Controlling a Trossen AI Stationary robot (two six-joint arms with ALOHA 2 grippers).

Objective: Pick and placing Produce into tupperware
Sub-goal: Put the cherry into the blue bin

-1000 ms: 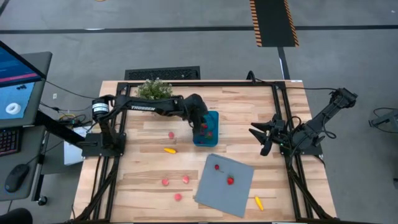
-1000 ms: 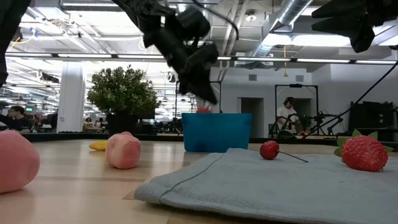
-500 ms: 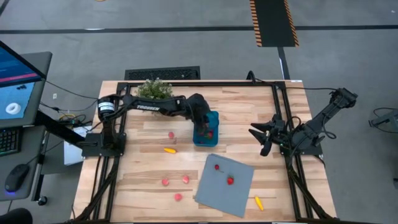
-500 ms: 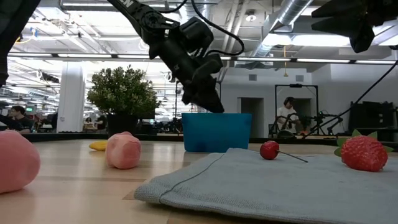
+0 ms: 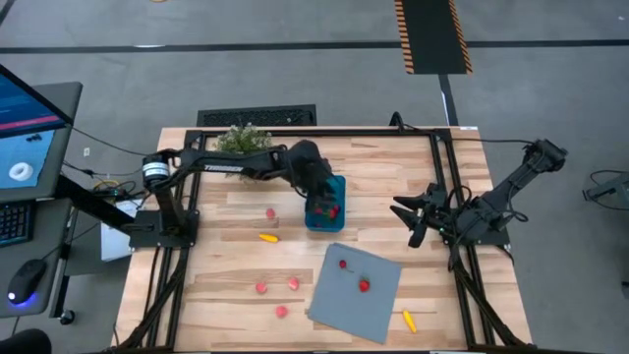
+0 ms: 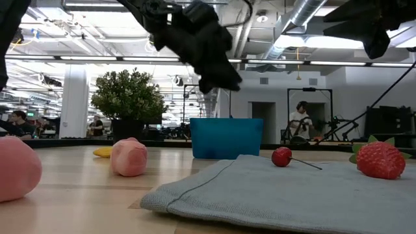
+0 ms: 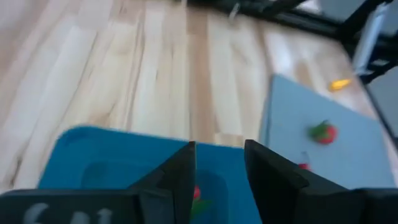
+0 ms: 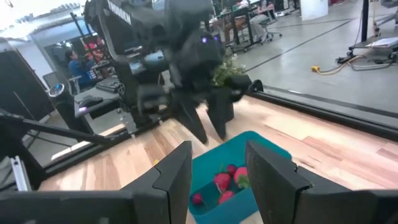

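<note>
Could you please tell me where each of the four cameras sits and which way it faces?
High view: overhead, looking straight down; both arms show.
Low view: at tabletop height, looking level across the grey-blue cloth sheet; the left gripper hangs open above.
Left wrist view: looks down past its own fingers.
Right wrist view: faces the left arm across the table.
All four share the small teal-blue plastic tub.

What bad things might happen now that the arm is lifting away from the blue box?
1. The left tool, fingers apart, hangs just above the tupperware; a low swing might clip its rim and slide it.
2. The potted plant stands close behind that arm and might get brushed.
3. Round produce left on the table may roll when grabbed.
</note>
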